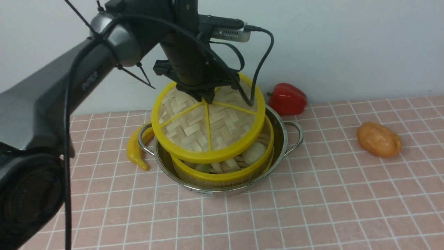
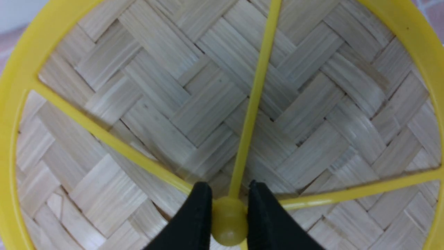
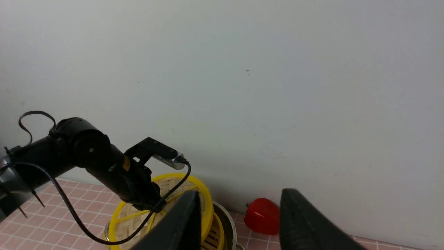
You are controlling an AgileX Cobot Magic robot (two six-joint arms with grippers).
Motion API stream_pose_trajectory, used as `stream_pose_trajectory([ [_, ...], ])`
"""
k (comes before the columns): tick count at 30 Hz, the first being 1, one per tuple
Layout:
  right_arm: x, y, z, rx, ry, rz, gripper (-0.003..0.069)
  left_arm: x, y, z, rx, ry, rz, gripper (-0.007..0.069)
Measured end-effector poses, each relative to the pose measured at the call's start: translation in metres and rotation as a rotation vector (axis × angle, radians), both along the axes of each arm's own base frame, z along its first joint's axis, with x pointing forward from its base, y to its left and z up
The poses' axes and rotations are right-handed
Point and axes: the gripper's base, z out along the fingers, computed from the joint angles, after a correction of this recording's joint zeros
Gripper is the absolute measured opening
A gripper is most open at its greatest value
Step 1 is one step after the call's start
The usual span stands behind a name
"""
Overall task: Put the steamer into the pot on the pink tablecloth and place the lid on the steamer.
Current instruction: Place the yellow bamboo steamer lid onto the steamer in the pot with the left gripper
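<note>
One pink tablecloth (image 1: 312, 208), gridded in white, covered the bench right up to the pale wall (image 1: 347, 41). Over its left half reached the left arm (image 1: 52, 100), grey and black, with a black cable (image 1: 258, 66) looping down from the wrist.

Near the middle of the cloth stood the pot (image 1: 280, 149), shiny steel, wide and shallow, with a loop handle on either side. The steamer (image 1: 222, 176) sat inside it, its yellow rim showing above the pot's edge and some pale pieces visible on its slats.

Above the steamer hung the lid (image 1: 194, 128), tilted so that its woven face turned toward the front camera, the near edge low over the steamer's rim and the far edge raised. Whether that low edge touched the steamer could not be told.

Against the wall behind the pot lay a red pepper (image 1: 287, 99). An orange lump (image 1: 378, 139) rested well apart to the right, and a yellow curved fruit (image 1: 134, 149) lay just beside the pot's left handle.

The left claw (image 2: 229, 189) was clamped on the lid's centre knob (image 2: 229, 222), one black finger pressed to each side where the yellow spokes (image 2: 253, 97) met. The right claw (image 3: 241, 193) was held high, facing the wall, its jaws spread apart with nothing between them.
</note>
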Motion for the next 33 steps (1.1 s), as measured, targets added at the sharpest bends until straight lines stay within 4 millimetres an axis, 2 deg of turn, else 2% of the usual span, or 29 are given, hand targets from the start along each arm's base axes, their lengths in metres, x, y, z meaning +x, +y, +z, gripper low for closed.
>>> stream_pose_trajectory([
  [10,0.0,0.0,0.0,0.002,0.001,-0.002,0.0324,0.001,-0.023,-0.021,0.009,0.036,-0.04,0.0123],
  [28,0.0,0.0,0.0,0.003,0.001,-0.002,0.0324,0.004,-0.023,-0.03,0.06,0.034,-0.035,0.0123],
  [33,0.0,0.0,0.0,0.003,0.001,-0.002,0.0324,0.007,-0.025,-0.044,0.072,0.058,-0.036,0.0123],
])
